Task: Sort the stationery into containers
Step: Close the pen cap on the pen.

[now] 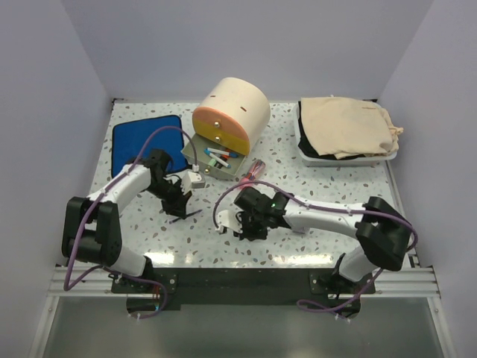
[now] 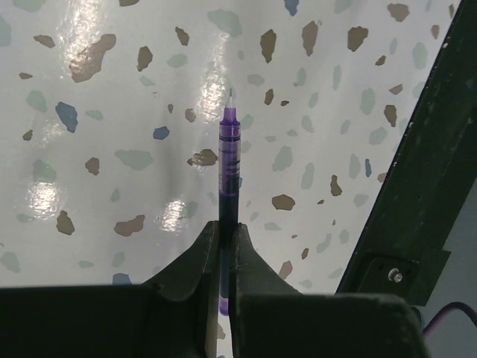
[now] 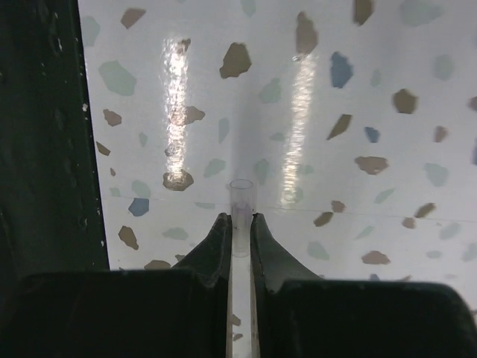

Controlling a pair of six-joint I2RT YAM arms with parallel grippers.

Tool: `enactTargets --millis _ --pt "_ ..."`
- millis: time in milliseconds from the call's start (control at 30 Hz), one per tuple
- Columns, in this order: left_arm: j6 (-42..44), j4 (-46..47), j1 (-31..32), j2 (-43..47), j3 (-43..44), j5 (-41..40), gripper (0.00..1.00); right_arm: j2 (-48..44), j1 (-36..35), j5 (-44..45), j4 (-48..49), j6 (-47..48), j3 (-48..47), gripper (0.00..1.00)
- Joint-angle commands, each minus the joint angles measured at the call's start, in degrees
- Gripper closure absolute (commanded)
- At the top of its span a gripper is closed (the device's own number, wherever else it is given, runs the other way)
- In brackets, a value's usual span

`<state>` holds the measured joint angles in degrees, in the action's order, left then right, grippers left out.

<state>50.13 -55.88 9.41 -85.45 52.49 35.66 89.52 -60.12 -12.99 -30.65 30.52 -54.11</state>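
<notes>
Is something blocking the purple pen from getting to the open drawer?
No: the small pale box beside the near left corner of the open grey drawer is part of the left gripper, which holds the thin purple pen.

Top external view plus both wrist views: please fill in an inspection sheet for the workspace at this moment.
Surface: speckled table, glossy, no spills seen.
Job's things: beige cabinet; its grey drawer is pulled open with pens inside; a pink tube lies on the table beside the drawer.
Clutter: blue cloth at back left; white tray holding a beige bag at back right.
Grippers: left gripper has its jaws shut on a purple pen; right gripper has its jaws shut on a clear tube.
Cables: purple cables loop off both arms.
Surroundings: plain pale walls; nothing else seen.
</notes>
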Motion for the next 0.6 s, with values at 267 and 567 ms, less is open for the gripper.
enactTargets --millis 267,567 --pt "10.0 -14.1 -0.3 -0.2 5.3 11.0 1.0 -21.3 0.5 7.7 9.8 11.5 3.4 1.0" --pt "8.7 -19.4 0.3 -7.1 15.0 17.8 1.0 -18.3 0.6 12.7 26.9 20.7 7.3 1.0"
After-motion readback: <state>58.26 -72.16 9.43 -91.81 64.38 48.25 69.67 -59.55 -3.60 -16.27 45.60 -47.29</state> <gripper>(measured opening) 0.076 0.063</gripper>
